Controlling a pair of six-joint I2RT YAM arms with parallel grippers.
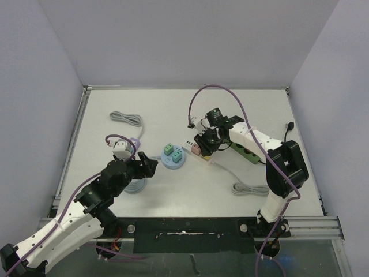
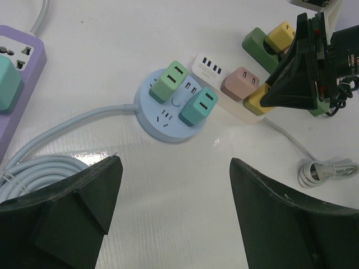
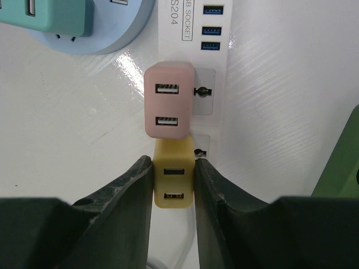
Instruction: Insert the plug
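A yellow plug (image 3: 174,182) with two USB ports stands on the white power strip (image 3: 193,33), touching a pink plug (image 3: 169,106) beside it. My right gripper (image 3: 173,163) is shut on the yellow plug, one finger on each side. How deep the plug sits in the socket is hidden. In the left wrist view the yellow plug (image 2: 259,100) and pink plug (image 2: 240,83) show on the strip (image 2: 208,68) under the right fingers (image 2: 291,78). My left gripper (image 2: 175,168) hangs open and holds nothing, a little short of the round blue socket hub (image 2: 168,120).
The blue hub (image 1: 173,157) carries a green plug (image 2: 170,81) and a teal plug (image 2: 199,106). A purple strip (image 2: 22,73) lies at the left and a green strip (image 1: 245,151) behind the right gripper (image 1: 206,144). Coiled cables (image 1: 135,184) (image 1: 248,188) lie near both arms.
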